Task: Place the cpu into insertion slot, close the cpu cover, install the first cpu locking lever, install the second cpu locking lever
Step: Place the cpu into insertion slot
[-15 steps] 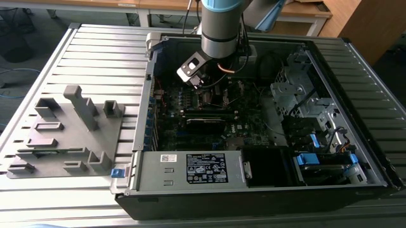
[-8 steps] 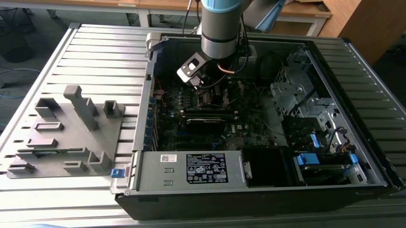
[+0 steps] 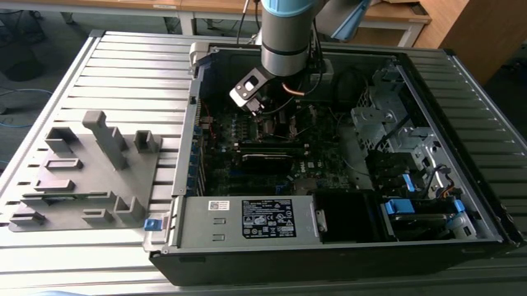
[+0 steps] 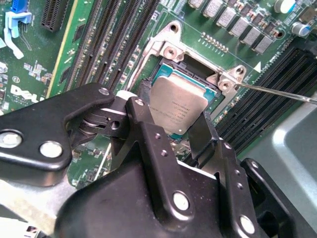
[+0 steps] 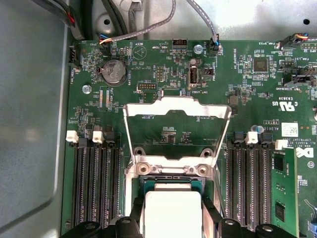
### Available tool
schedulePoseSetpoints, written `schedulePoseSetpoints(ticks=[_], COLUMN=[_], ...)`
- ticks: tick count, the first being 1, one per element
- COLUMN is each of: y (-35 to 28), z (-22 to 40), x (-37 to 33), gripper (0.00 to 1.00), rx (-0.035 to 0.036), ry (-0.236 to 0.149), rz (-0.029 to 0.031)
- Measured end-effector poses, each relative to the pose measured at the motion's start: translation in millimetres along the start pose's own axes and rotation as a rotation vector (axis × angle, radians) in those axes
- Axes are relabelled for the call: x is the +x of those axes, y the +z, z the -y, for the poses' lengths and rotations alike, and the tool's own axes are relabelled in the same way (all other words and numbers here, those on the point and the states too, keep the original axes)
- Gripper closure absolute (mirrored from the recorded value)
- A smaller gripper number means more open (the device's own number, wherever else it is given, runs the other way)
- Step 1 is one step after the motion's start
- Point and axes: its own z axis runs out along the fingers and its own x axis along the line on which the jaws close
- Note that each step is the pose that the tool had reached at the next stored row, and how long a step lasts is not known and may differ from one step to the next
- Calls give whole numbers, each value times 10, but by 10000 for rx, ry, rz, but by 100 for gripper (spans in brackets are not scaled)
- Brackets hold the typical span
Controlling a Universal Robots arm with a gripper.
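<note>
In both wrist views my gripper (image 4: pixel 176 113) (image 5: pixel 172 218) is shut on the cpu (image 4: pixel 181 99) (image 5: pixel 171 203), a flat silver-beige square held by two opposite edges between the black fingers (image 4: pixel 145 94). The chip sits slightly tilted right over the insertion slot (image 4: pixel 171 52) (image 5: pixel 168 170), a dark socket with a silvery rim; whether it rests in the socket I cannot tell. The cpu cover (image 5: pixel 176 105) stands open, swung up away from the socket. A thin metal lever rod (image 4: pixel 280 92) sticks out beside the socket. In the exterior view the gripper (image 3: pixel 255 103) hangs inside the open computer case.
Long black memory slots (image 5: pixel 96 183) (image 5: pixel 250 178) flank the socket on both sides. A coin battery (image 5: pixel 112 72) and cables (image 5: pixel 148 25) lie beyond the cover. A power supply (image 3: pixel 247 219) and drive cages (image 3: pixel 387 132) fill the case; a grey fixture (image 3: pixel 82 166) stands at the exterior view's left.
</note>
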Motion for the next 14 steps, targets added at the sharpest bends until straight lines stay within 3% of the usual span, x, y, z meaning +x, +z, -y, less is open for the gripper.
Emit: schedulePoseSetpoints(ticks=[14], y=[-5], z=[-2], x=[-1], gripper=[46], rx=[6], ry=[0], rz=[7])
